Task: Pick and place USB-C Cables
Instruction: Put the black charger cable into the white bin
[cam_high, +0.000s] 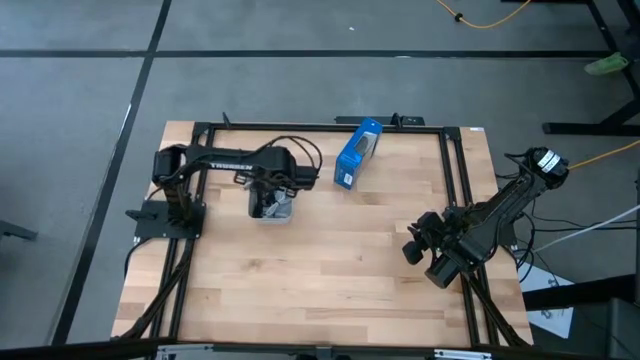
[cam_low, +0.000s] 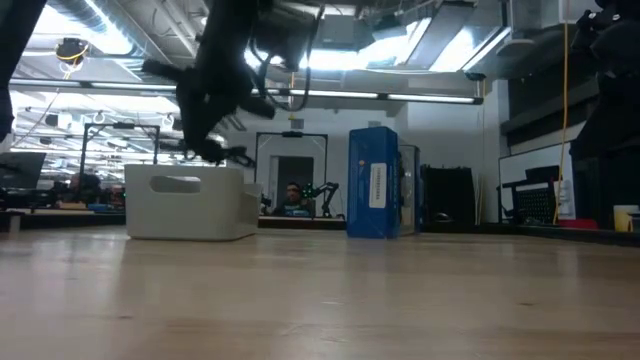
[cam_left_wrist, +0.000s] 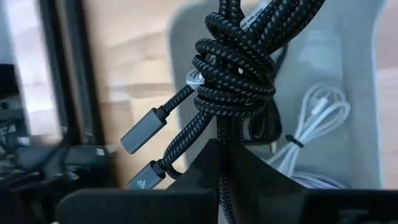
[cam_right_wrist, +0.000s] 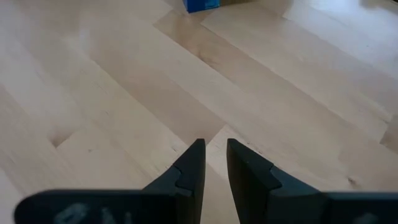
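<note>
I am holding my left hand (cam_high: 272, 203) over the grey bin (cam_high: 281, 213), left of centre in the high view, fingers clamped on a black braided USB-C cable bundle (cam_left_wrist: 233, 71). Its two connectors (cam_left_wrist: 144, 132) are dangling above the bin. A white cable (cam_left_wrist: 317, 118) is lying inside the bin. My right hand (cam_right_wrist: 214, 163) is waiting at the right edge of the table (cam_high: 330, 260), fingers nearly together, gripping nothing. The blue box (cam_high: 357, 153) is standing upper centre.
</note>
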